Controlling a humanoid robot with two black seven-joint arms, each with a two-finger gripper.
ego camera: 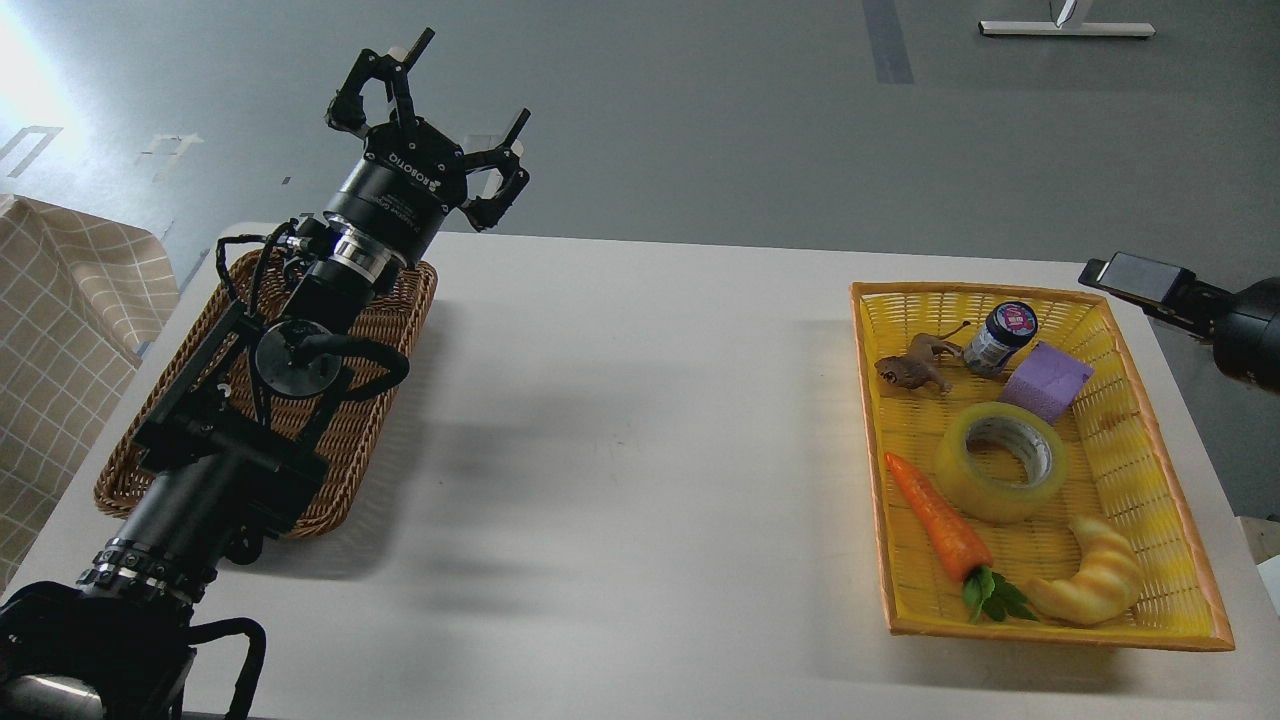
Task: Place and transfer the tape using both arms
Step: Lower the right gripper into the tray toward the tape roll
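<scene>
A white surface [620,420] fills most of the frame, with grey floor [700,110] behind it along the top. At the far left edge hangs a beige checked cloth [60,330].

In the left third, a brown wicker basket [395,330] lies on the surface. The left arm [260,400] rises from the lower left corner across that basket, and the left gripper [440,110] stands in the upper left of the frame, above the surface's far edge, with its fingers spread wide apart and nothing between them.

The middle of the surface is bare.

In the right third sits a yellow tray [870,440]. Inside it, from left to right: a carrot [938,520] along the near left, tip toward the far side; a brown toy animal [915,365] at the far end; a small jar [1000,338] beside it; the tape [1000,462] near the tray's centre; a purple block [1047,382] just behind the tape; and a croissant [1095,580] in the near right.

The tape lies flat on one face, its hole opening upward, tilted slightly toward the upper right of the frame, so its axis runs roughly vertical. It is well apart from the left gripper, far across the frame to the lower right.

At the right edge, the right arm [1245,330] enters, and a dark flat part [1140,275] of it juts leftward, beyond the tray's far right corner. Whether the right gripper is apart or together, I cannot tell.
</scene>
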